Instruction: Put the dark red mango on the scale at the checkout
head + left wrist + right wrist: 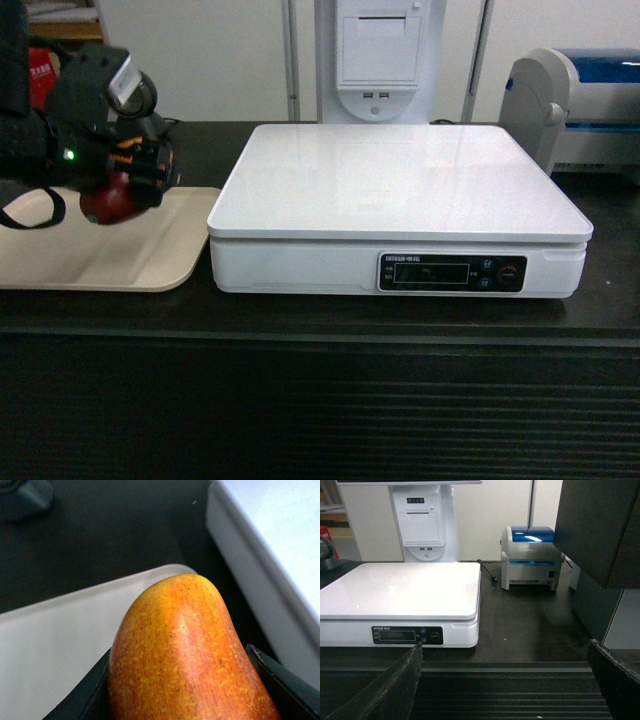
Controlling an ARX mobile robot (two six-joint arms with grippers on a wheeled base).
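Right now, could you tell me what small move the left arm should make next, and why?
Probably lift the mango up, bringing it above the rim of the scale. The left gripper is shut on the mango over the beige tray, and the scale's white platform lies bare just to the right, sitting higher than the tray, so a lift looks safest before moving sideways.

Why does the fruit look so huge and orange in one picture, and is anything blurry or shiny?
Left wrist view: the camera sits right behind the dark red mango, so its yellow-orange end fills the frame; the scale edge behind is soft and washed out. Head view: the left gripper is slightly blurred. Right wrist view: faint glare on the scale's top.
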